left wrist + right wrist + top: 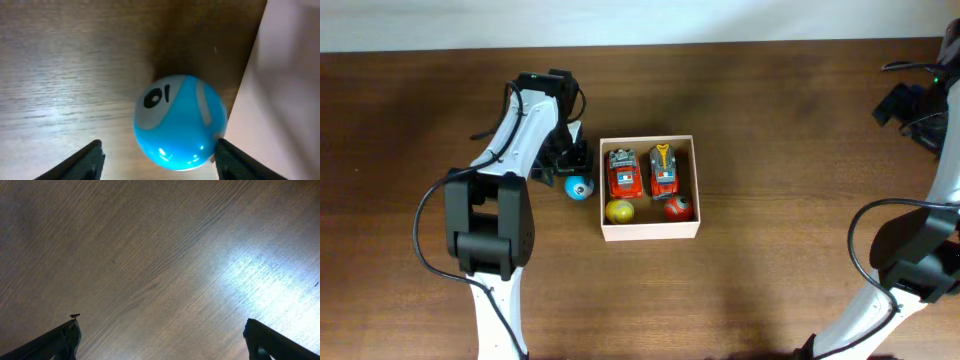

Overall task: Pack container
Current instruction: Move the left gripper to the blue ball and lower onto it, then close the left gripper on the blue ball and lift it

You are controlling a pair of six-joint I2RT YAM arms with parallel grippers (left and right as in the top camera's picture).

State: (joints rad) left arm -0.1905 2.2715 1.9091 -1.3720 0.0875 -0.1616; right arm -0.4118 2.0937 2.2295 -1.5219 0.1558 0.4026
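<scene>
The container, a pale cream square box, sits mid-table. It holds two red toy cars, a yellow ball and a red ball. A blue ball with a white patch and a cartoon eye lies on the table just left of the box. My left gripper is down over it. In the left wrist view the blue ball sits between the open fingers of the left gripper; the right finger is at its side and the left finger stands apart. My right gripper is open over bare wood.
The container's outer wall stands close beside the blue ball on its right. The right arm is at the far right back corner with cables. The table is dark brown wood.
</scene>
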